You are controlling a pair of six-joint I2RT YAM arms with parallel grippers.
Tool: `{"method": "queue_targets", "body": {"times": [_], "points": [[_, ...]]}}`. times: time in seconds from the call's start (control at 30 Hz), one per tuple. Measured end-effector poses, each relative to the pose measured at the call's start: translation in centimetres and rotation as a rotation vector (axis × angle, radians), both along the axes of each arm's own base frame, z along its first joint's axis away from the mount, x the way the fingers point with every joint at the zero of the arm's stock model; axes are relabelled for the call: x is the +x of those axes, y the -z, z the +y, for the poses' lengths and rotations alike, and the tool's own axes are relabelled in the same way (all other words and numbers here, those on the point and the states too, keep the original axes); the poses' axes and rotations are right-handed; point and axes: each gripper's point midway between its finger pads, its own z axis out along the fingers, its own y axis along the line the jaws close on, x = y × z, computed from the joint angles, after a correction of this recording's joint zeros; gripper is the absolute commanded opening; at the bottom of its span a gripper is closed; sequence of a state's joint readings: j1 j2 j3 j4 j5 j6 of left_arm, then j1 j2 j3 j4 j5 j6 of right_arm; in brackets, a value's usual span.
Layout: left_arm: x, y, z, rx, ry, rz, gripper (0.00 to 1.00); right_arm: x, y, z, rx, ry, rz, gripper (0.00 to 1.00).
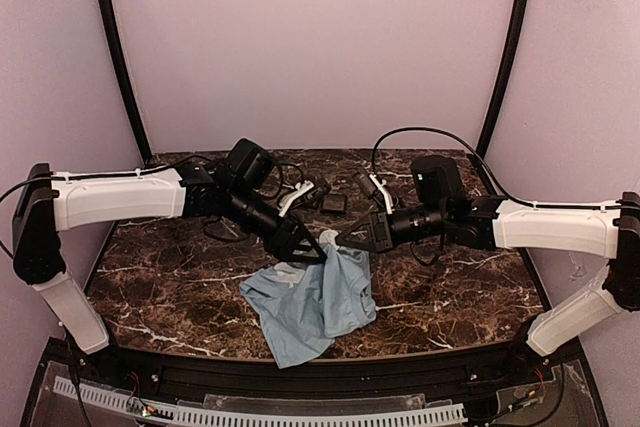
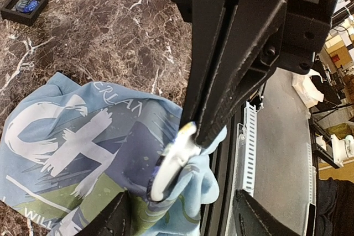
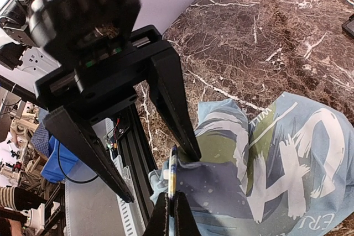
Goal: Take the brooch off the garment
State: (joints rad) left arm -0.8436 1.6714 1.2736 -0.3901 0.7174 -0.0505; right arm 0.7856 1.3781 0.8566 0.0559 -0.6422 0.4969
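The garment (image 1: pixel 312 302) is a light blue printed shirt lying crumpled on the marble table, with one fold pulled up between the two grippers. The brooch (image 3: pixel 173 171) shows edge-on as a thin disc with a pale back (image 2: pixel 168 165), still against the raised fabric. My right gripper (image 3: pixel 171 205) is shut on the brooch's rim, and from the left wrist it appears as closed black fingers (image 2: pixel 213 109) coming down onto it. My left gripper (image 2: pixel 180 194) stands open on either side of the brooch and the fold, touching neither. From above, both grippers (image 1: pixel 318 242) meet over the shirt's top edge.
A small square black tray (image 2: pixel 23 5) with something blue in it sits on the marble behind the shirt. Cables loop from the arms. The table's front rail (image 1: pixel 300 367) runs just below the shirt.
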Motion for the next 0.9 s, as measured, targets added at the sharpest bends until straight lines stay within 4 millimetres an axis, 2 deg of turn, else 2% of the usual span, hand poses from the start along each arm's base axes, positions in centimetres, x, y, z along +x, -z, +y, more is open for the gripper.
{"method": "queue_targets", "body": {"times": [0.03, 0.13, 0.27, 0.33, 0.9], "points": [[-0.1, 0.1, -0.1, 0.006, 0.003, -0.005, 0.47, 0.0, 0.0, 0.0, 0.0, 0.0, 0.0, 0.0], [-0.3, 0.6, -0.1, 0.028, 0.005, -0.018, 0.34, 0.0, 0.0, 0.0, 0.0, 0.001, 0.0, 0.0], [-0.2, 1.1, 0.0, 0.047, -0.002, -0.022, 0.09, 0.1, 0.0, 0.0, -0.001, 0.004, -0.002, 0.0], [-0.2, 1.2, 0.1, 0.052, -0.003, -0.026, 0.02, 0.1, 0.0, 0.0, -0.002, 0.006, -0.003, 0.0], [0.3, 1.1, 0.1, 0.047, -0.018, -0.026, 0.01, 0.4, 0.4, -0.8, -0.035, 0.044, -0.035, 0.0]]}}
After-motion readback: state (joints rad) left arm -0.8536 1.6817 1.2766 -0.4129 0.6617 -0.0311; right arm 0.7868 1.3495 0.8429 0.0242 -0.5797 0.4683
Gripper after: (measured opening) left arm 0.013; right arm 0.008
